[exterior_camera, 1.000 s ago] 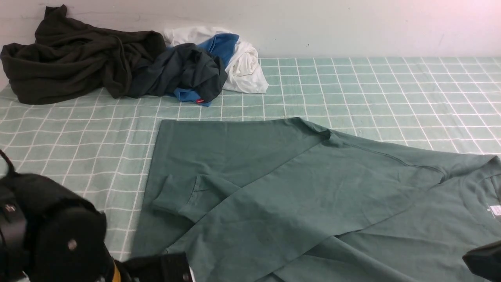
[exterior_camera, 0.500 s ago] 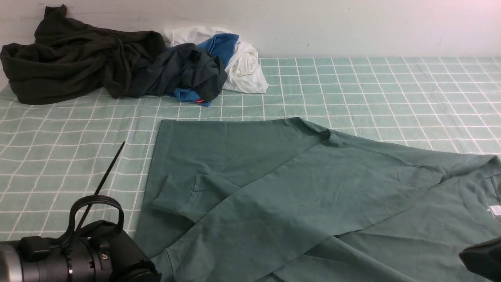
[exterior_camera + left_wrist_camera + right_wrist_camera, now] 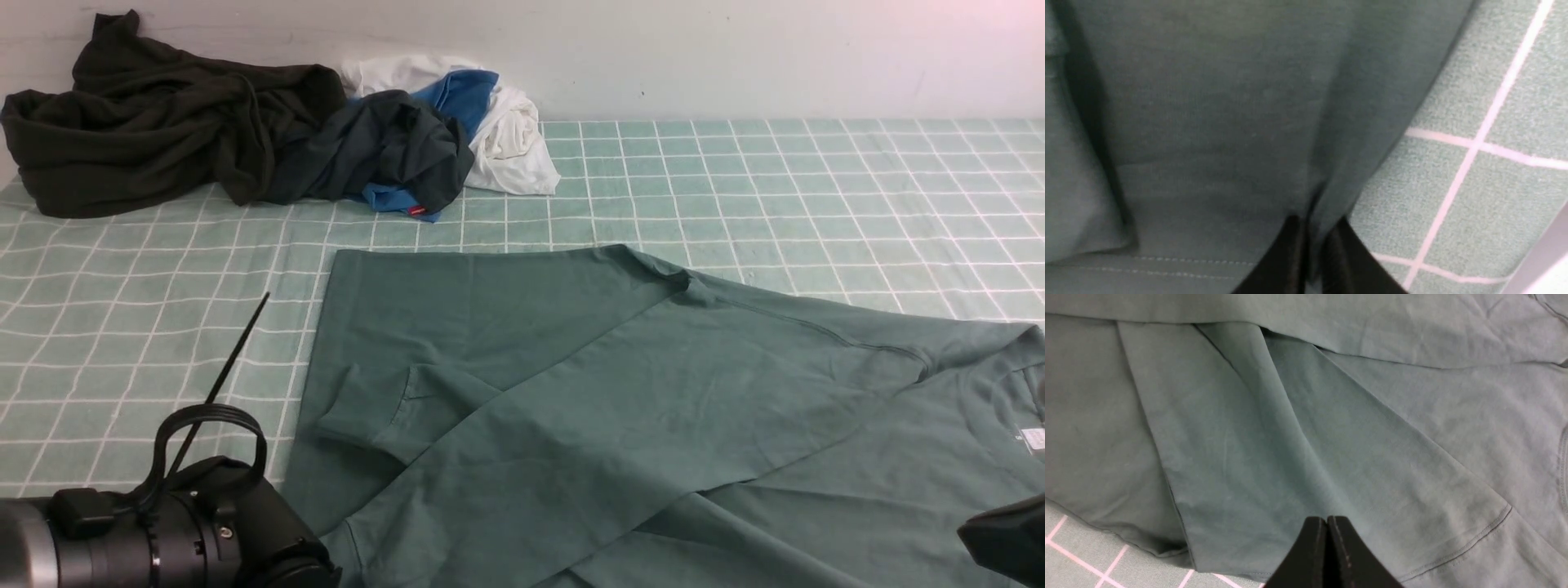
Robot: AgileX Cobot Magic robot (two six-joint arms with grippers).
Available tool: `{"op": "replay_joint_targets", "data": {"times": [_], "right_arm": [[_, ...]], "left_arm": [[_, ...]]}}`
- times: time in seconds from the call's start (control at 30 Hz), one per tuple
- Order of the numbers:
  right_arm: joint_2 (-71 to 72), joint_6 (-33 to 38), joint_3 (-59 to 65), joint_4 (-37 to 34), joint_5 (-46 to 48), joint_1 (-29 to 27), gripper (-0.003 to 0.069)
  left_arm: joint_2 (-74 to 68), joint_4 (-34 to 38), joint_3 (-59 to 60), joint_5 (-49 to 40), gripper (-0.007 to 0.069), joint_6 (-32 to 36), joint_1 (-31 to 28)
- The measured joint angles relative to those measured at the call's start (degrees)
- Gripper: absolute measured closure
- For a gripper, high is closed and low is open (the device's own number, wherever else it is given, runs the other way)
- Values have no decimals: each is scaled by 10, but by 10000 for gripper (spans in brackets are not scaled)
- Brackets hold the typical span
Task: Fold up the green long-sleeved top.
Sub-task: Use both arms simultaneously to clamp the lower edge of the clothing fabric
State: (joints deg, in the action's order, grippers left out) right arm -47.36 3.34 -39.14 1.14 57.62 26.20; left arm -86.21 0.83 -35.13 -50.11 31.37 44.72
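The green long-sleeved top (image 3: 612, 392) lies spread on the checked cover, one cuffed sleeve (image 3: 367, 416) folded across its body and a white neck label (image 3: 1033, 438) at the right edge. In the left wrist view my left gripper (image 3: 1314, 228) is shut on a pinched fold at the top's edge (image 3: 1208, 122), close to the stitched hem. Its arm (image 3: 163, 531) sits low at the front left. My right gripper (image 3: 1327, 520) is shut with nothing in it, well above the top's fabric (image 3: 1331, 437). Only a dark corner of the right arm (image 3: 1004, 539) shows at the front right.
A pale green checked cover (image 3: 816, 188) spans the surface up to the wall. At the back left lie a heap of an olive-black garment (image 3: 155, 122), a navy-grey one with blue trim (image 3: 392, 147) and a white one (image 3: 506, 139).
My left arm has dropped from close in front of the camera to the top's front left edge, and its jaws have closed on the fabric. The right arm and the top have barely shifted.
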Motion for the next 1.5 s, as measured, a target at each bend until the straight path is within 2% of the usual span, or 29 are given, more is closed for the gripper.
{"op": "replay_joint_targets", "data": {"times": [0.13,0.4,0.7,0.77,0.83,0.93,1.07,1.17,1.5], "right_arm": [[0,0,0,1,0,0,673],[0,8,0,1,12,0,673],[-31,100,0,-11,65,12,665],[-71,156,0,-23,73,27,622],[-90,183,0,-31,73,33,594],[-166,254,0,-43,61,46,449],[-244,288,0,-26,35,50,288],[-288,293,11,0,10,50,228],[-330,294,69,83,-101,50,228]], "left_arm": [[20,0,-34,-39,624,-29,0],[47,-21,-63,-102,628,-43,-13],[47,-13,-41,-96,628,-45,-30],[47,-8,-41,-93,628,-45,-30],[47,-2,-41,-92,628,-45,-30],[47,1,-41,-84,628,-45,-30],[47,2,-41,-84,628,-45,-30],[47,2,-41,-84,628,-45,-30],[47,3,-41,-84,628,-45,-30]]}}
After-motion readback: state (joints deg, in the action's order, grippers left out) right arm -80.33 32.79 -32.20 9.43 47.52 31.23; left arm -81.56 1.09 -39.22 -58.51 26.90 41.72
